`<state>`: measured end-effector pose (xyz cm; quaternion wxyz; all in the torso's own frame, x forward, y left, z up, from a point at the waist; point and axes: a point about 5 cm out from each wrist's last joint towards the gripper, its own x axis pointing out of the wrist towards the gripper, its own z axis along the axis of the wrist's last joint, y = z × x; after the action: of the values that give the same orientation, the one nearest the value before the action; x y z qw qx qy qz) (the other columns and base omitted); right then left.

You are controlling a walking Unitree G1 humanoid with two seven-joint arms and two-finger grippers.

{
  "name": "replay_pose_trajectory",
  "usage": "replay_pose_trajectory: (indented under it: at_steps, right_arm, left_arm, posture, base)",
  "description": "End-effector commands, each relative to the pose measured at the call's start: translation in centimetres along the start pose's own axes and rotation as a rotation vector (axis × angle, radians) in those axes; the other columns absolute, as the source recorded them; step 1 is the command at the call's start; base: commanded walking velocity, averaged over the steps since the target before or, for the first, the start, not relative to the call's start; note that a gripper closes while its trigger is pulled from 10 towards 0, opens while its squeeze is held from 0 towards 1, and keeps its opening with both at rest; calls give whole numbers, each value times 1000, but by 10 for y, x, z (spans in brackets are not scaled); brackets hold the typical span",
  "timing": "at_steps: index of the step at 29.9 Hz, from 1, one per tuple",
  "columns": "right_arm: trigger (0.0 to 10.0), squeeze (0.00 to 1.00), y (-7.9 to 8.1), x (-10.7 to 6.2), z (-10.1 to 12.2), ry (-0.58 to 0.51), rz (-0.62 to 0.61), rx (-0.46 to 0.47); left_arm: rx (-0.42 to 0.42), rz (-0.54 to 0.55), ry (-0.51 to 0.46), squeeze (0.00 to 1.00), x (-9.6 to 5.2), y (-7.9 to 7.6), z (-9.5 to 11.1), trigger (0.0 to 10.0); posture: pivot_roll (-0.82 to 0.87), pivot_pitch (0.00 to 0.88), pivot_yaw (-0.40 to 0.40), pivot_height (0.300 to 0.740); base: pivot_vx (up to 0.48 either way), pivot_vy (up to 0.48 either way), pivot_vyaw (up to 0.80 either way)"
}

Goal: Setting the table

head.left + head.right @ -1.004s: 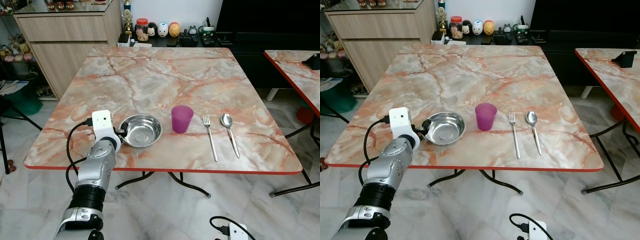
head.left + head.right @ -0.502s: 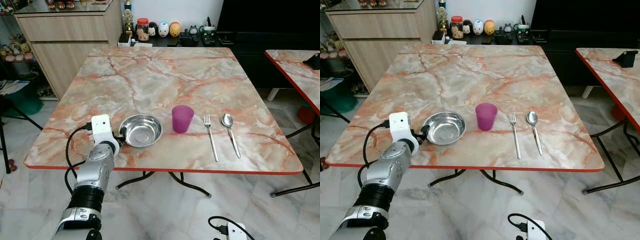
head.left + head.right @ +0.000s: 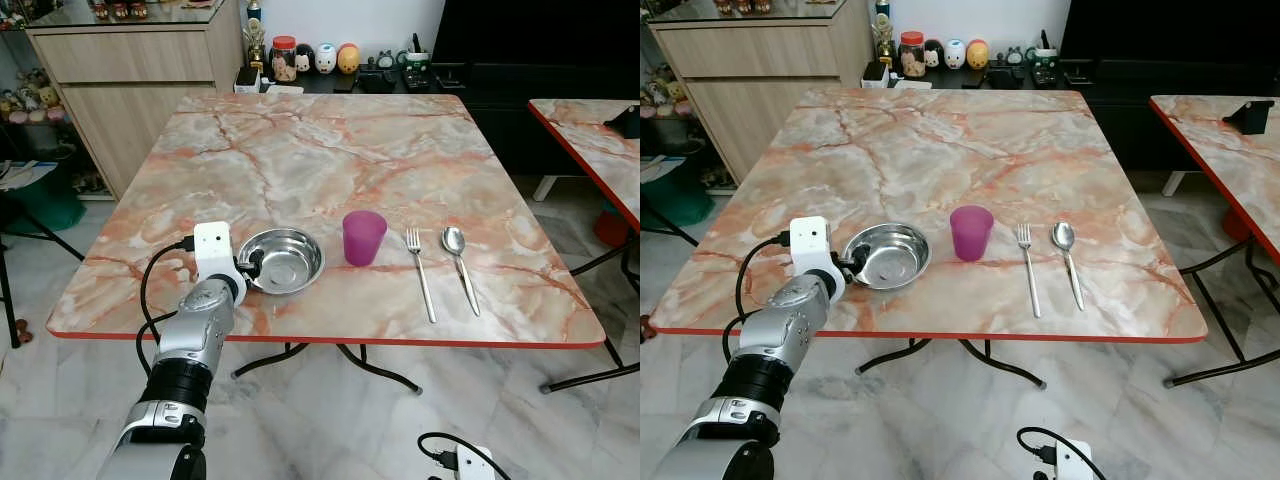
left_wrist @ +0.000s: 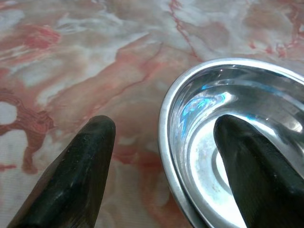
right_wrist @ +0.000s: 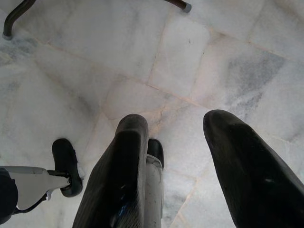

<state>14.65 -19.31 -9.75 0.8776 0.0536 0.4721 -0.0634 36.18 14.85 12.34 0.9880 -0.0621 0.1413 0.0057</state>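
Note:
A steel bowl rests near the front edge of the marble table. To its right stand a purple cup, a fork and a spoon in a row. My left gripper is at the bowl's left rim and is open. In the left wrist view one black finger sits inside the bowl and the other is outside above the tabletop, straddling the rim. My right gripper hangs low over the floor, open and empty.
A second marble table stands at the right. A wooden cabinet is at the back left, with jars and figurines on a low shelf behind the table. A green bin sits on the floor at the left.
My left wrist has shifted slightly to the right, closer to the bowl's rim. The bowl, cup, fork and spoon have stayed in place.

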Motion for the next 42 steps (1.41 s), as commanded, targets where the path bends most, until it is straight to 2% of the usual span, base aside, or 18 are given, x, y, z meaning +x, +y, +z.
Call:
replay_pose_trajectory:
  at_steps: [1,12,13,14,15,18,26,31,37,42]
  right_arm:
    - [10000,0,-1,0,-1,10,-3,7]
    - [10000,0,2,0,0,12,2,9]
    - [10000,0,3,0,-1,13,3,8]
    - [10000,0,3,1,-1,13,3,8]
    - [10000,0,4,1,-1,14,4,7]
    - [10000,0,9,1,-1,17,10,4]
    - [10000,0,10,2,1,17,12,-2]
    - [10000,0,10,2,2,18,14,-5]
    - [10000,0,19,2,1,21,24,-8]
    - [10000,0,19,2,1,19,26,-9]
  left_arm:
    - [24,2,14,0,2,0,2,10000]
    - [23,-6,44,0,3,-1,-2,10000]
    - [22,-10,45,0,3,-2,-2,8431]
    - [21,-13,45,0,3,-2,-2,8431]
    - [19,-15,44,0,3,-2,-2,0]
    - [16,-18,41,0,3,-3,-1,0]
    - [16,-6,30,0,2,-1,0,0]
    - [51,6,22,0,2,2,3,0]
    - [56,8,13,0,1,2,5,0]
    - [65,12,6,0,1,2,6,0]
  posture:
    - [25,0,-7,740]
    - [25,0,-6,740]
    - [25,0,-5,740]
    - [25,0,-5,740]
    - [25,0,-5,740]
    - [27,0,-7,740]
    - [27,0,-7,740]
    - [29,0,-9,740]
    - [29,0,-8,740]
    - [29,0,-9,740]
  base:
    - [0,0,0]
    - [0,0,0]
    - [0,0,0]
    - [0,0,0]
    - [0,0,0]
    - [0,0,0]
    - [0,0,0]
    - [0,0,0]
    - [0,0,0]
    - [0,0,0]
